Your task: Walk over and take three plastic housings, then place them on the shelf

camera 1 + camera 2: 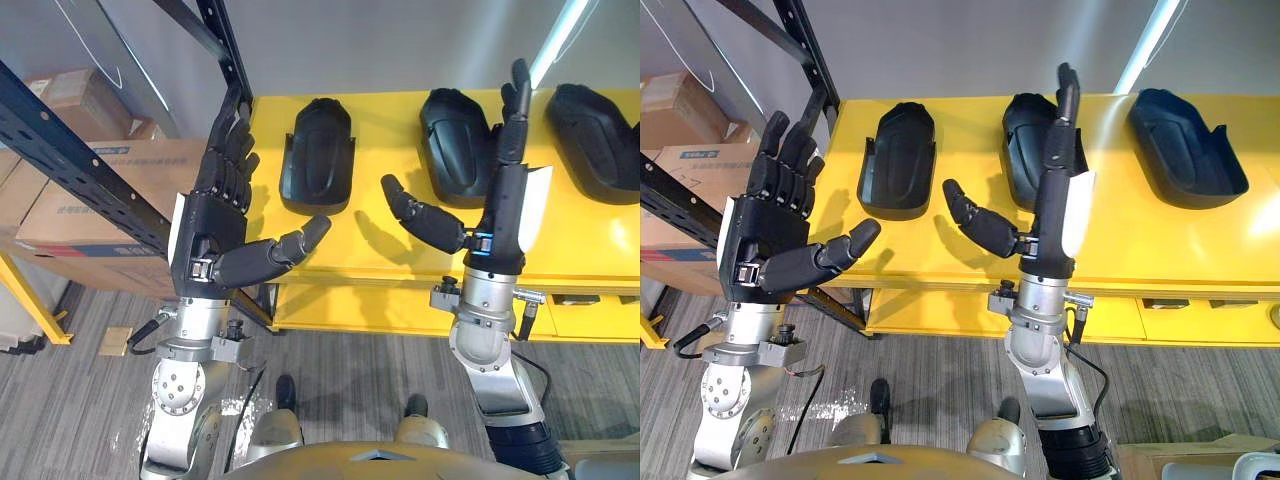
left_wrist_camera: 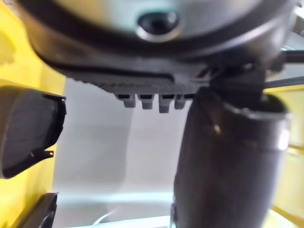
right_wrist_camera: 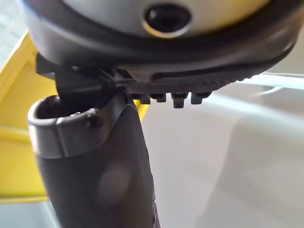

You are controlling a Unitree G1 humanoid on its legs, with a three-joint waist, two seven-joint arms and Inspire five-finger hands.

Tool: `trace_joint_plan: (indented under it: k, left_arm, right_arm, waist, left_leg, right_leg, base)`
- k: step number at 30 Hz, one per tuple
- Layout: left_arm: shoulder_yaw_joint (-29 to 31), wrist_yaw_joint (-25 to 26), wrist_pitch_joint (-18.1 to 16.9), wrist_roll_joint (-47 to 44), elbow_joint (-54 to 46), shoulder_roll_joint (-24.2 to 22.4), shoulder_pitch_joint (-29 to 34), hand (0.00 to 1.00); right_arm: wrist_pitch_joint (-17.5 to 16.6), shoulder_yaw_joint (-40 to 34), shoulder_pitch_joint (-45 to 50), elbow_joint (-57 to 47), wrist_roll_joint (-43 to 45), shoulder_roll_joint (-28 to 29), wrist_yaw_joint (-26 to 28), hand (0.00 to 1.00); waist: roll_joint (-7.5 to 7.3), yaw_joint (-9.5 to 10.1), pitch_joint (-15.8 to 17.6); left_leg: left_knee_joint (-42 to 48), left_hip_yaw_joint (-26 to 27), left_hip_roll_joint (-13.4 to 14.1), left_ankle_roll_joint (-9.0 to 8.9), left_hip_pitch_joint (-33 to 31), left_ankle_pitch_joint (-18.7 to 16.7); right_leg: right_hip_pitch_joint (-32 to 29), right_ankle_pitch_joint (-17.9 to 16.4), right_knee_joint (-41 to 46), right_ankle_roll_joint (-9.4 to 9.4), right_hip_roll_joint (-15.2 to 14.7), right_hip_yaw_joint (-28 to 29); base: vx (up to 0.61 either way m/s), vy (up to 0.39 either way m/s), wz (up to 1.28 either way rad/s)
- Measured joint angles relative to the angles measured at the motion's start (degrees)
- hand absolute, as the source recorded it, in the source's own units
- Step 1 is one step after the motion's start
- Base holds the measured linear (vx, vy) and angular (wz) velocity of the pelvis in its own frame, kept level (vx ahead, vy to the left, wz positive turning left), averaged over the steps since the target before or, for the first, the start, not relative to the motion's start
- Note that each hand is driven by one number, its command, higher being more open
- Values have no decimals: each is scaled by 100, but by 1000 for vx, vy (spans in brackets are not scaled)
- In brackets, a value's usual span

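Left hand, right hand splayed, empty | curved black plastic housings | yellow tabletop

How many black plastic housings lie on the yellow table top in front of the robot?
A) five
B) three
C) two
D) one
B: three lie side by side on the yellow table top, the left housing, the middle housing and the right housing; the left hand and the right hand are open and hold none.
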Motion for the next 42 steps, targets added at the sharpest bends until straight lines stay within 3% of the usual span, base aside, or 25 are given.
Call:
trace_joint_plan:
  k: [3, 9, 12, 27, 33, 42]
  left_arm:
    - [19, 60, 264, -2, -5, -3, 0, 100]
    - [34, 671, 1079, 119, 288, -20, 9, 100]
    - [125, 895, 1223, 152, 606, -143, 18, 100]
    - [141, 1541, 1328, 510, 1141, -146, -84, 100]
    - [133, 1938, 1366, 519, 1358, -111, -410, 100]
    - [119, 1865, 1365, 513, 1358, -104, -553, 100]
  right_arm:
    - [-3, -23, 29, 0, 342, 60, 58, 100]
    - [-8, -49, 204, 0, 705, 231, 148, 100]
    - [15, -110, 307, -1, 1097, 302, 255, 100]
    - [314, 136, 710, 5, 1393, 204, 668, 100]
    - [379, 203, 676, 6, 1391, 144, 685, 100]
    - [409, 287, 585, 1, 1394, 144, 733, 100]
  waist:
    - [-23, 2, -116]
    - [-219, -48, -368]
    - [-278, -109, -420]
    - [-268, -273, -466]
    - [-328, -276, -413]
    - [-363, -310, -310]
  left_leg:
    - [-3, 85, 17, -26, 117, -28]
    - [-5, 275, 68, -54, 197, -79]
    - [-5, 317, 71, -57, 219, -87]
    - [-3, 508, 87, -69, -27, -80]
    - [-1, 533, 134, -78, -136, -51]
    - [18, 617, 168, -102, -110, -70]
  right_leg:
    - [91, 3, -22, -1, 13, 40]
    - [149, 74, -202, -44, 74, 146]
    - [146, 94, -222, -33, 79, 182]
    - [-252, 235, -298, -56, 116, 439]
    - [-390, 267, -307, -82, 168, 476]
    - [-445, 267, -292, -94, 208, 576]
  base:
    - [-16, -7, -11]
    - [-24, -7, -12]
    - [-8, 4, -8]
    - [1, 3, -6]
    - [-2, -3, -2]
    - [0, -5, -5]
